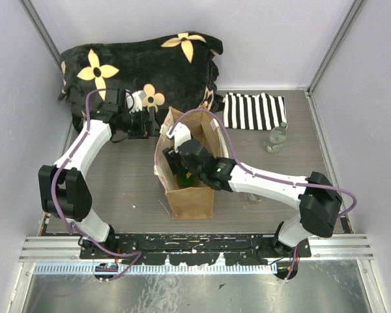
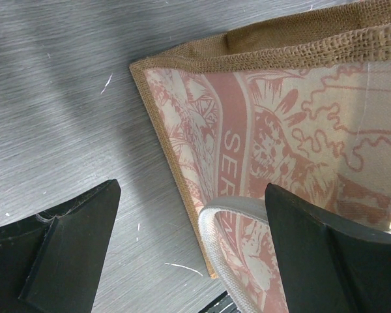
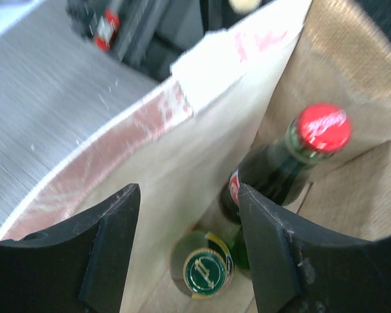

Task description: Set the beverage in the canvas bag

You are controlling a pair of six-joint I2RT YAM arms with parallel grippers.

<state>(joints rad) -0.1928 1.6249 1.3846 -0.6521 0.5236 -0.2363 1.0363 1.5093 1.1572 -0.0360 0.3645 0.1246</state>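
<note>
Grey streaked table [image 1: 117, 176], pale walls [image 1: 260, 39] around, bears the canvas bag [image 1: 192, 202].

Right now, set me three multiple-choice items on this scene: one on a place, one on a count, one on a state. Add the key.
1. Where is the red-capped dark glass bottle?
A. inside the tan canvas bag
B. lying outside it
C. balanced on its rim

2. How many bottle caps show inside the bag?
A. one
B. two
C. four

3. How are the right arm's black fingers?
A. shut on a bottle
B. shut on the bag's strap
C. open and empty

Key:
1 A, the bag's walls rise around it.
2 B, the red cap, plus the cap of the green-capped bottle beside it.
3 C, a wide gap lies between them and nothing is gripped.
</note>
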